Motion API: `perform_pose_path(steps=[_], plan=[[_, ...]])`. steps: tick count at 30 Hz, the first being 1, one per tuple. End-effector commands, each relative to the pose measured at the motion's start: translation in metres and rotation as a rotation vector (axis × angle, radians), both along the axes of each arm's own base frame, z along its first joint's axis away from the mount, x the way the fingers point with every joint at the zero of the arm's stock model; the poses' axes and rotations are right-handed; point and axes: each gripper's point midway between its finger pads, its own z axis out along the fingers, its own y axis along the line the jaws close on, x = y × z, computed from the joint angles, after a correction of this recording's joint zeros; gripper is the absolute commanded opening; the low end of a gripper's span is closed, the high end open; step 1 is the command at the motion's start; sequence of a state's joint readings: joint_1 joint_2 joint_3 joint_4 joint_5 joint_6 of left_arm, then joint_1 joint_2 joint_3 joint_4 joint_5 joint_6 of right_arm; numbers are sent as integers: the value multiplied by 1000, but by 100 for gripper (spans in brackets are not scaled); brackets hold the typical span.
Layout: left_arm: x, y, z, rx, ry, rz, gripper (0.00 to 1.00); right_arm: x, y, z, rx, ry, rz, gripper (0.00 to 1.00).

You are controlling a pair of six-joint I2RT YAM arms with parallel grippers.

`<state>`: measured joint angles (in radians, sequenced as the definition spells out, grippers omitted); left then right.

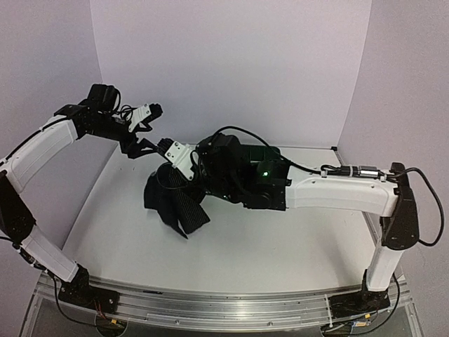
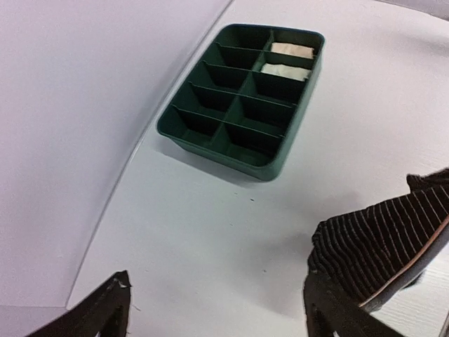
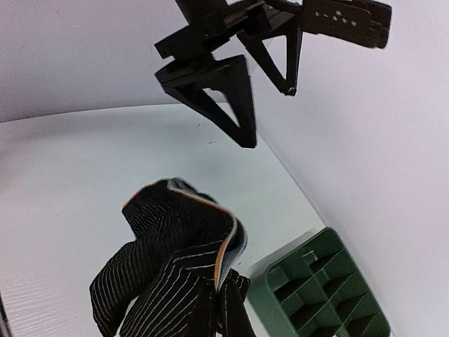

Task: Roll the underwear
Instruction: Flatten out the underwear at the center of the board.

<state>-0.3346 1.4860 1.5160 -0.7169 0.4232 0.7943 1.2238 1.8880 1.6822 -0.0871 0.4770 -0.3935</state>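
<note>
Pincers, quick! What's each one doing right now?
Left pincer: open, holding nothing.
Right pincer: closed on the black pinstriped cloth underwear.

The left arm [image 1: 42, 151] arcs toward two o'clock, left gripper [image 1: 146, 131] spread wide. The right arm [image 1: 344, 193] stretches toward nine o'clock, right gripper [image 1: 170, 172] pinched on the underwear [image 1: 175, 203].

White desk [image 1: 280, 246], matte, closed in by pale walls [image 1: 231, 63] at left, back and right; metal rail [image 1: 231, 305] along the near edge; carries a green tray [image 2: 242, 98], divided into cells, flat near the foot of a wall; black striped underwear [image 1: 175, 203] drooping low over the middle, contact with the desk unclear.
</note>
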Motion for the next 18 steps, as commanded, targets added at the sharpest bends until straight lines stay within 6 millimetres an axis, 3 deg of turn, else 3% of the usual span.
perform_pose_path(steps=[1, 5, 8, 11, 15, 18], plan=[[-61, -9, -62, 37, 247, -186, 90, -13, -36, -35, -23, 242, -43, 0], [-104, -18, -129, 31, 495, -159, 88, -22, -53, -47, -17, 355, -78, 0], [-134, -28, -170, 56, 627, -164, 87, -32, -63, -68, -54, 417, -64, 0], [-146, -31, -197, 101, 627, -207, 88, -38, -77, -89, -83, 466, -70, 0], [-151, -36, -225, 171, 600, -232, 92, -38, -90, -100, -89, 496, -101, 0], [-172, -48, -241, 221, 551, -317, 85, -37, -94, -103, -80, 513, -123, 0]])
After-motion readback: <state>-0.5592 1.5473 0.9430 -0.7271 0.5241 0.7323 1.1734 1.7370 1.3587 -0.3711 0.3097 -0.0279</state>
